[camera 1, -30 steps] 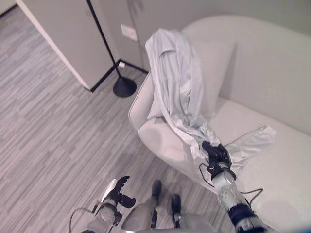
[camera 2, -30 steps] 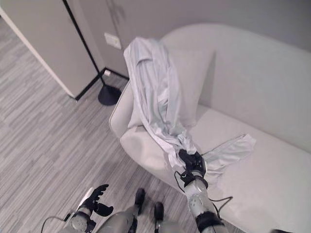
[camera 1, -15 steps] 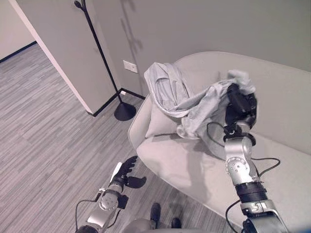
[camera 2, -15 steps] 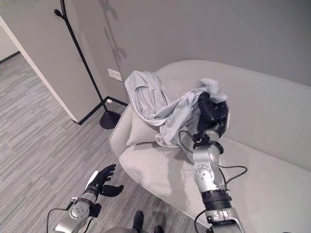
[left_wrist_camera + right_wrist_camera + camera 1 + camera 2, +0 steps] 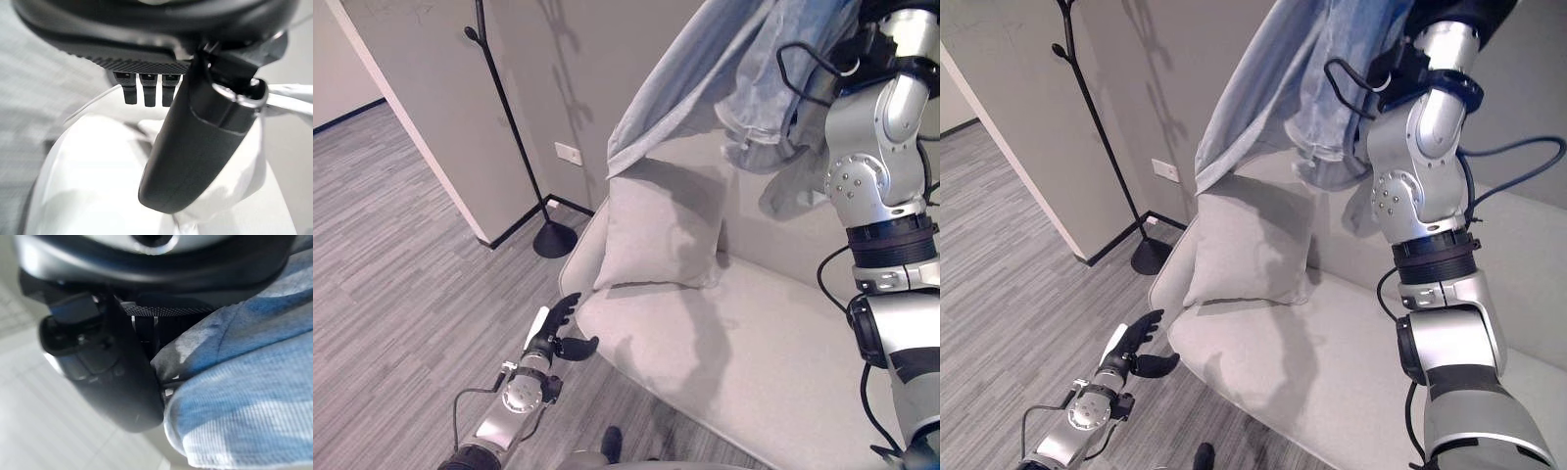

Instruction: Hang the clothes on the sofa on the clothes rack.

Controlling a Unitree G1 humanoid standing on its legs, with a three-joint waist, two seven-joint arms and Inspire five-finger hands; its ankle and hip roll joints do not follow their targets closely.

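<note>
A pale blue-grey garment (image 5: pixel 734 59) hangs high in the air over the sofa (image 5: pixel 705 362), clear of the seat, with one edge trailing down toward the cushion (image 5: pixel 661 230). My right hand (image 5: pixel 1459 12) is raised at the top of the eye views and is shut on the garment; in the right wrist view the thumb (image 5: pixel 112 377) pinches the blue cloth (image 5: pixel 244 382). The black clothes rack (image 5: pixel 509 117) stands by the wall to the sofa's left. My left hand (image 5: pixel 558 333) hangs low by the sofa's front left corner, open, its fingers (image 5: pixel 146 90) curved.
A pale wall corner (image 5: pixel 411 108) juts out left of the rack, whose round base (image 5: pixel 553 240) rests on the grey plank floor (image 5: pixel 391 284). A wall socket (image 5: pixel 570 154) sits behind the sofa's arm. Open floor stretches to the left.
My right hand has lifted the garment from the sofa seat to well above the backrest, pulling it off the cushion. The camera has tilted upward. My left hand has risen slightly.
</note>
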